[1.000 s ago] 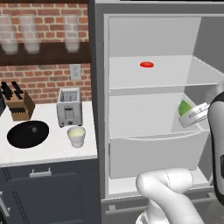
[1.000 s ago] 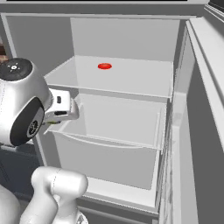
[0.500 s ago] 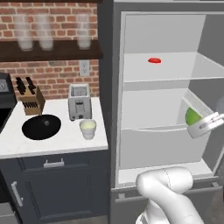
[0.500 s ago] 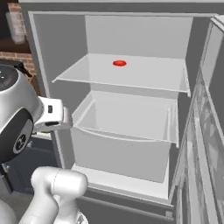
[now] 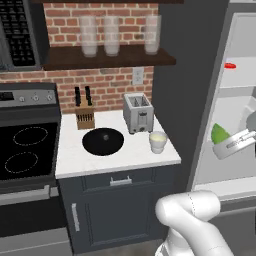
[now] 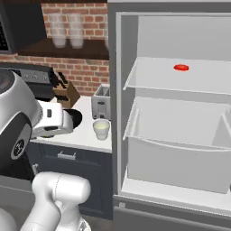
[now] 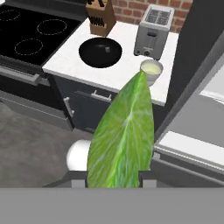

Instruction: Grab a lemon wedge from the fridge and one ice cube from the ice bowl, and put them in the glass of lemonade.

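Note:
My gripper [image 5: 225, 145] is shut on the lemon wedge [image 5: 218, 134], a green-yellow piece held in front of the open fridge [image 5: 239, 107]. In the hand view the lemon wedge [image 7: 124, 140] stands large between the two fingertips of the gripper [image 7: 113, 181]. Beyond it, the glass of lemonade [image 7: 151, 70] sits near the counter's right end, in front of the toaster. The black ice bowl [image 7: 100, 51] lies to its left. From the base views, the glass of lemonade [image 5: 158, 141] [image 6: 101, 129] stands right of the ice bowl [image 5: 103, 141].
A toaster [image 5: 138, 113] and knife block [image 5: 85, 115] stand at the counter's back. The black stove [image 5: 25, 150] is to the left, with tall glasses [image 5: 111, 35] on a shelf above. A flat red disc [image 6: 181, 67] lies on the fridge's [image 6: 180, 135] upper shelf.
The whole picture has shifted right: the base has driven left, bringing counter and stove into view. The wedge stays in my shut gripper.

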